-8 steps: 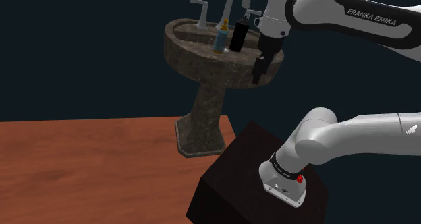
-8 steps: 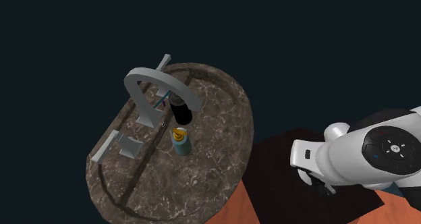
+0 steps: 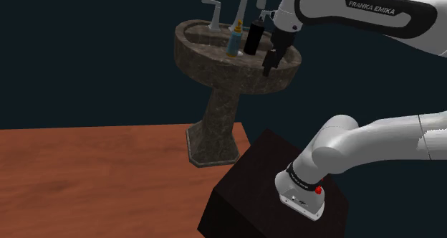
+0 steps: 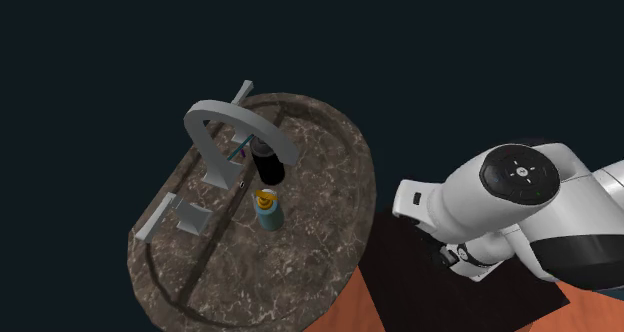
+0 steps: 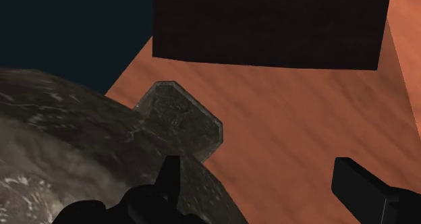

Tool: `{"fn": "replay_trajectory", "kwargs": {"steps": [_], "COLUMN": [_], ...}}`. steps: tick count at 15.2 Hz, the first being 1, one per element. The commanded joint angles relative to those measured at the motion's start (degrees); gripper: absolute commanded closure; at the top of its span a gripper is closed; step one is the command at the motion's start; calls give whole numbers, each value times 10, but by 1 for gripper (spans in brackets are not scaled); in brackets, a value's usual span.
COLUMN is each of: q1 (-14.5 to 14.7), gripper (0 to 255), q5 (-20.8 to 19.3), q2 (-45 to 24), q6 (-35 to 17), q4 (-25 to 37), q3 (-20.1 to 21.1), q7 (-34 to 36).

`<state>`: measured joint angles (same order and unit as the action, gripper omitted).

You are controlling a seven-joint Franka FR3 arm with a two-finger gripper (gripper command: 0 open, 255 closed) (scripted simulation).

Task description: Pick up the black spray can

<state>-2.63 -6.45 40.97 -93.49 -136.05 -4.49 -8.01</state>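
The black spray can [image 3: 252,37] stands upright in the stone sink's [image 3: 215,61] basin, under the grey faucet [image 3: 247,0]; from above the can [image 4: 266,164] sits by the faucet's arch [image 4: 225,120]. My gripper [image 3: 268,66] hangs just outside the sink's rim, to the right of the can in the shoulder view and lower than its top, not touching it. In the wrist view my gripper [image 5: 263,189] is open, one finger [image 5: 170,179] over the sink's rim [image 5: 61,142], with floor and part of the sink's edge between the fingers.
A blue bottle with a yellow top [image 3: 233,41] stands close beside the can, also [image 4: 268,212] in the basin. Grey tap handles [image 3: 213,14] flank the faucet. The sink's pedestal base [image 5: 179,118] rests on a reddish wooden floor [image 5: 303,121] near the dark stand [image 3: 276,183].
The arm has swung in toward the sink. The gripper has risen a little and shifted slightly toward the can in the shoulder view. Can and bottle have not moved.
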Motion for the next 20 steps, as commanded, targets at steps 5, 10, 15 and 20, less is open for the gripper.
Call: {"fn": "replay_trajectory", "kwargs": {"steps": [5, 10, 15, 20], "q1": [-18, -28, -33, -38], "gripper": [0, 0, 0, 0], "q5": [-11, -3, 24, 74], "q2": [-81, -147, -217, -294], "q6": [-77, -129, -171, -200], "q4": [59, 117, 186, 267], "q3": [-53, -98, -144, -190], "q7": [-33, -64, -102, -147]}}
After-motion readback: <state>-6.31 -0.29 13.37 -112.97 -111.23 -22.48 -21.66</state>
